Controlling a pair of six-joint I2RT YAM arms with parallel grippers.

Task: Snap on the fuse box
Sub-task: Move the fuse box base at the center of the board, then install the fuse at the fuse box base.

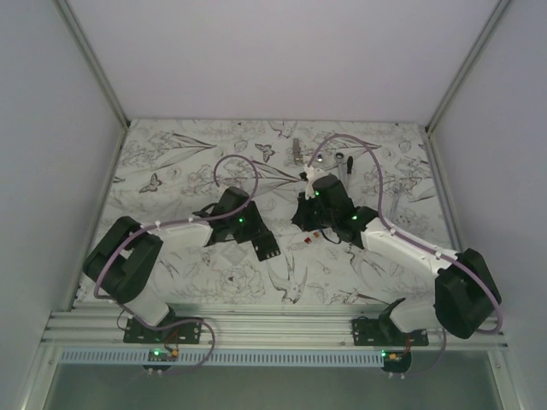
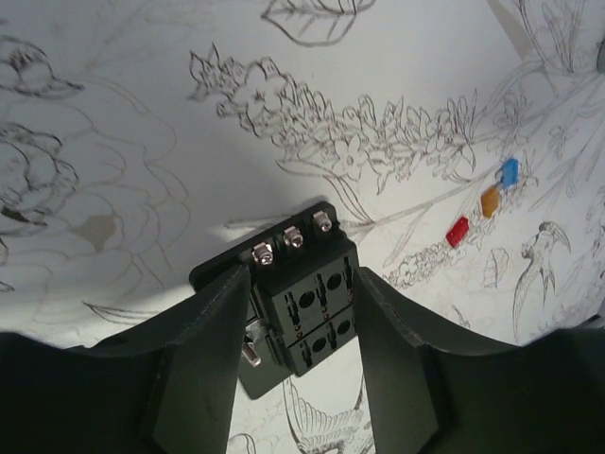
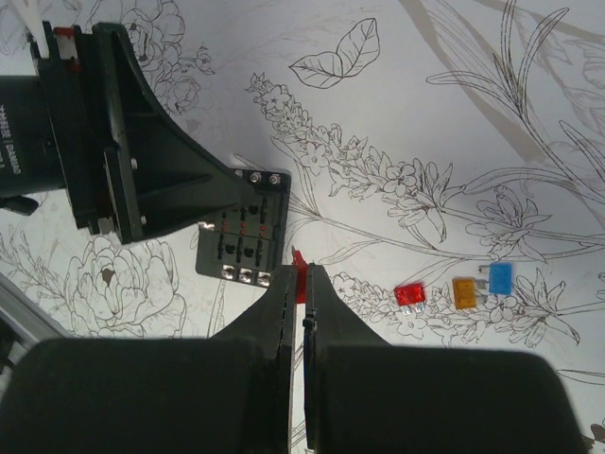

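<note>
Right tool (image 3: 302, 284): pressed together, with a red fuse (image 3: 299, 257) pinched at the tips.
Left tool (image 2: 302, 276): spread to either side of the fuse box (image 2: 304, 305). The fingers (image 2: 203, 359) are set close along its sides. Whether the box is actually gripped cannot be told.
Fuse box: between the left fingers, with the counter (image 3: 492, 113) around it. It is seen at lower centre of the left wrist view and left of centre in the right wrist view, just up and left of the red fuse.
Loose fuses (image 3: 464, 291): one red, one orange and one blue are laid in a row on the counter. They are seen right of centre in the right wrist view, well apart from the box.
Step judged: the red fuse is being brought to a slot, and no seating is seen yet.
Risk, box: if it is only loosely held, it may be pushed aside or tipped when the fuse is pressed down.
Risk, fuse: if it is not lined up with a slot, it may be twisted out of the tips or its blades bent.
Risk, tools: the two are crowded, so a left finger may be struck.
</note>
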